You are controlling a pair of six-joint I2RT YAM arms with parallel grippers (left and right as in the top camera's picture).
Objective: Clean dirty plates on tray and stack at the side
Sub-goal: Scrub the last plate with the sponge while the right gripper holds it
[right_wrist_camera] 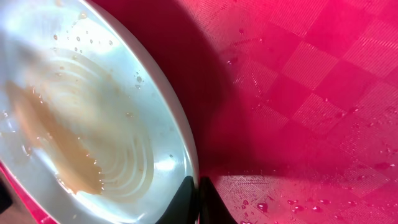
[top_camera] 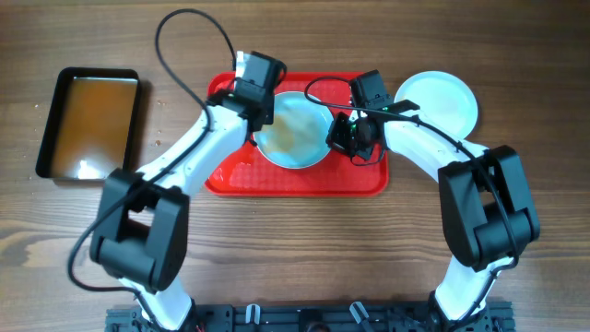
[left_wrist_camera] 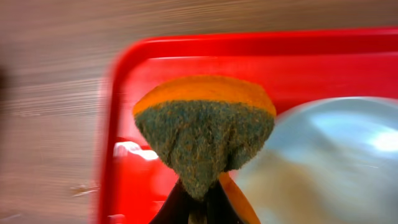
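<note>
Scrubbing goes best, I judge, if the right gripper [right_wrist_camera: 198, 200], pinched shut on the rim of the smeared plate [right_wrist_camera: 87, 106] on the tray [top_camera: 295, 183], holds firm while the left gripper [left_wrist_camera: 196, 208], clamped on the sponge [left_wrist_camera: 205, 130] just beside it, sweeps across the brown streak.

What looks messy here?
The plate on the red tray has a brown sauce smear across it, and water drops dot the tray. The right hand pinches the plate's rim, so it looks tipped up. The left hand holds a scrubbing sponge.
</note>
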